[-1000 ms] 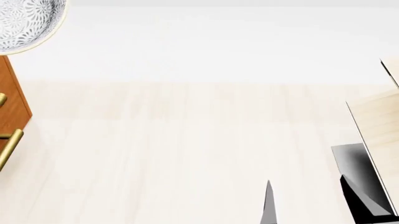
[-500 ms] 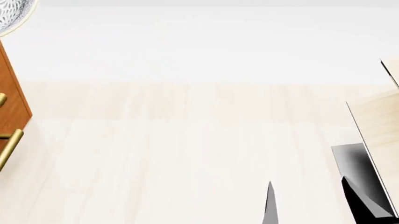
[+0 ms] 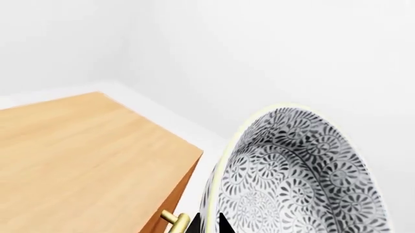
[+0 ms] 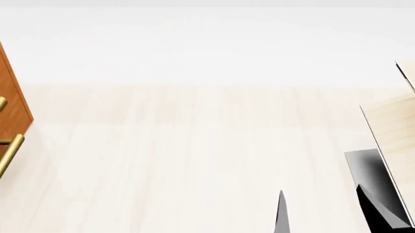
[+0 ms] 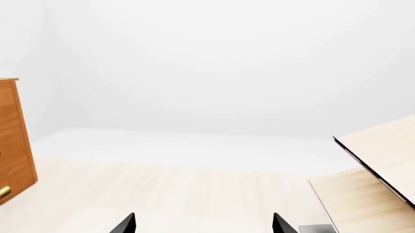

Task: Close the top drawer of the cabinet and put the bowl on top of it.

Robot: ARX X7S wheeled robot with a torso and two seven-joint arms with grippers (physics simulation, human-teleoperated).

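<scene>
1. Cabinet, reddish-brown wood, box-shaped [image 3: 84,160]: your left wrist view looks down on its flat, smooth top with a fine straight grain and a sharp square corner. In your head view only a sliver of its side shows at the left edge [image 4: 13,104].
2. You see a pale wooden floor or tabletop [image 4: 194,155] with faint long planks spread across the head view, meeting a plain white wall.
3. At the right stands a pale wood structure on a black base [image 4: 395,131], flat-panelled and hard-edged, with a glossy dark foot.
4. The round deep white bowl with a fine grey leaf-flower pattern [image 3: 298,179] is tilted steeply, its patterned inside facing the camera, its thin cream rim a clean curve. It hangs in the air just beside the cabinet's top corner, not resting on it. It looks glazed and smooth.
5. Your left gripper [image 3: 207,224] shows only as two dark tips at the bowl's rim, pinching that rim.
6. Your right gripper [image 5: 204,224] shows two dark pointed tips spread well apart, with nothing between them.
7. Brass bar handles [image 4: 9,153] are round, shiny rods on the cabinet's front; one end shows beneath the bowl [image 3: 174,221]. You cannot tell from these views whether the top drawer is shut.
</scene>
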